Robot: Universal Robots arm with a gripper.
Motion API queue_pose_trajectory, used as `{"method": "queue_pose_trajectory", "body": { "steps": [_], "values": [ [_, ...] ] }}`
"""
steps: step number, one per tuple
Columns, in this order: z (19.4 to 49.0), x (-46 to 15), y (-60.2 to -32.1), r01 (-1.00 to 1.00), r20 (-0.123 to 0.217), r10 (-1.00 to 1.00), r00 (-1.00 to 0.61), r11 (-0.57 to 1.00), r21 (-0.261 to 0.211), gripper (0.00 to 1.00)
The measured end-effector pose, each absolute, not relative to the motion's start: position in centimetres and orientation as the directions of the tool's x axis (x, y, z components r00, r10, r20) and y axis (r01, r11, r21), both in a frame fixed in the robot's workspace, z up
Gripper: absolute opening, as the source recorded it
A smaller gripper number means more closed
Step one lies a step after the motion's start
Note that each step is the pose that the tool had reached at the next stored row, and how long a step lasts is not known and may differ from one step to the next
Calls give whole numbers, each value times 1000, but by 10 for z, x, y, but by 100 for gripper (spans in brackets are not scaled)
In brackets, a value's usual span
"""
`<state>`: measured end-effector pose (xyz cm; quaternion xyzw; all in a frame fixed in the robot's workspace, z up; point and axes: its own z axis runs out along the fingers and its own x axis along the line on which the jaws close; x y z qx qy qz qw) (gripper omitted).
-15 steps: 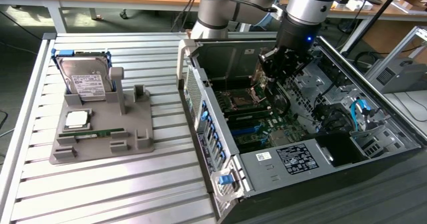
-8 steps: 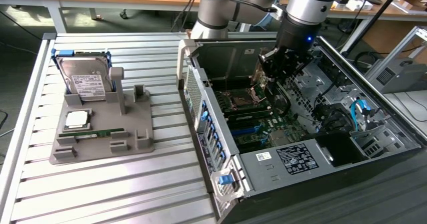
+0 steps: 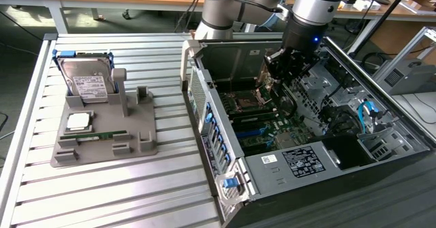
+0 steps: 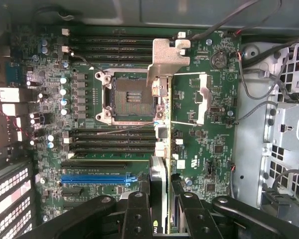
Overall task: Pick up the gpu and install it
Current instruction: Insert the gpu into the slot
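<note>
My gripper hangs inside the open computer case, above the motherboard. It is shut on the gpu, a thin dark card held on edge. In the wrist view the gpu runs edge-on away from the gripper, between the two black fingers. Its silvery bracket is at the far end, over the area beside the CPU socket. The card is held above the motherboard. The blue expansion slot lies off to one side of it.
On the slatted table at the exterior view's left, a grey holder tray carries a hard drive, a CPU chip and a green memory stick. Cables and drive cages crowd the case's far side.
</note>
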<state>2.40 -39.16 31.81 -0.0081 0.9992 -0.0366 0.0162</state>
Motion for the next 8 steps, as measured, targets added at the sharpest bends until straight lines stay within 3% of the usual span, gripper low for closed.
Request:
{"method": "queue_pose_trajectory", "body": {
  "steps": [8],
  "values": [
    [318, 24, -392, -24, -32, -26, -999, 997, -73, 27]
  ]
}}
